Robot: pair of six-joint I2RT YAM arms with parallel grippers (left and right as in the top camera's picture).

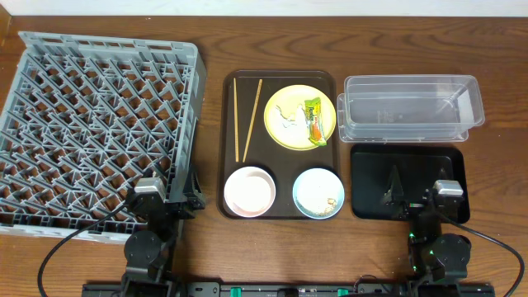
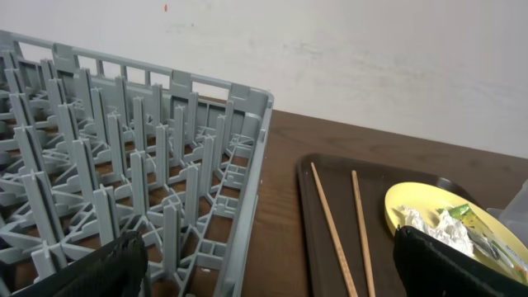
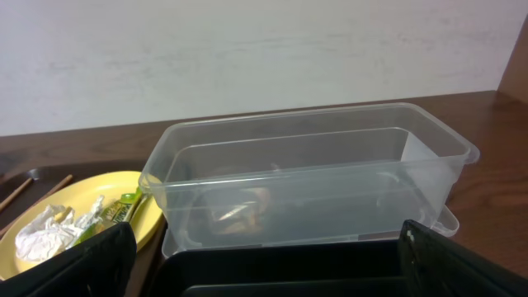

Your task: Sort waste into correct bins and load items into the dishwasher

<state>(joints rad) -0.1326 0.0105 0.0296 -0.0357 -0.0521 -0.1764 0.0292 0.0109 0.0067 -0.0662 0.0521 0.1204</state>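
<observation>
**Overhead and wrist views, sorting not yet begun.** All waste and dishes lay on the brown serving tray (image 1: 285, 161). The chopsticks (image 1: 242, 120) lay side by side at its left. The yellow plate (image 1: 285, 95) at the far right carried the tissue (image 1: 289, 121) and the snack wrapper (image 1: 314, 120). The white bowl (image 1: 249, 190) and the light blue bowl (image 1: 304, 183) sat along the near edge, the latter holding a few crumbs (image 1: 331, 200). The dish rack (image 1: 99, 124), clear tub (image 1: 408, 80) and black tray (image 1: 371, 165) looked empty.

Likely faults:
- Tissue and wrapper lay near each other (one pinch might have taken both and mixed the bins).
- The chopsticks were thin and flat, so fingers could have slid off or lifted only one.
- The light blue bowl, if racked before being tipped out, would have scattered crumbs through the lattice.

The left gripper (image 2: 268, 239) sat just beside the rack's near right corner, where a careless swing could have caught the wall. Its jaws stood wide apart and held nothing. The right gripper (image 3: 266, 231) hovered over the black tray, jaws likewise spread wide and empty. Whether it touched the tray could not be judged.
</observation>
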